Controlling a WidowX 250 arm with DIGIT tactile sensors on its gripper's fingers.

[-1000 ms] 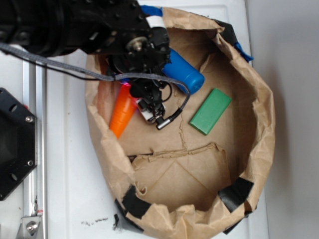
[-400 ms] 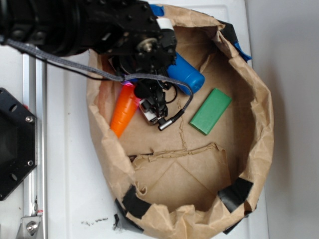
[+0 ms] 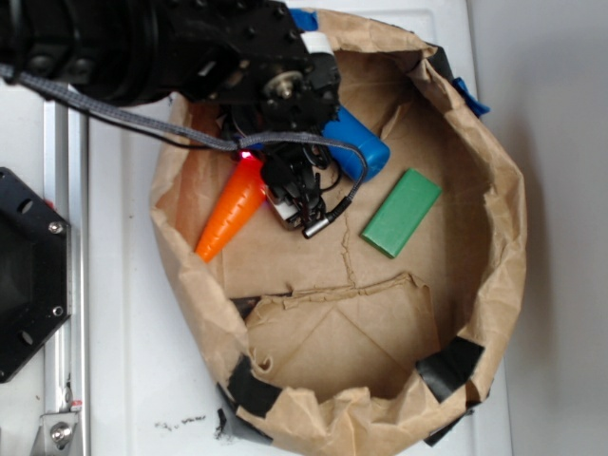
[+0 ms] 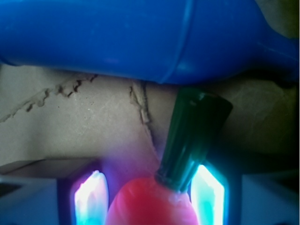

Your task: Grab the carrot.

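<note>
The carrot is orange and tapered and lies inside the brown paper bag, its tip pointing down-left against the bag's left wall. My gripper is at the carrot's thick end under the black arm. In the wrist view the gripper is shut on the carrot, whose rounded top fills the space between the two glowing fingers. The dark green stem leans against the right finger.
A blue bottle lies just beyond the carrot's stem, close above the gripper in the wrist view. A green block rests to the right on the bag's floor. A metal rail and a black base stand at the left.
The carrot has swung so its tip points further left toward the bag's left wall. The bag's left side has bulged outward. The arm has shifted slightly.
</note>
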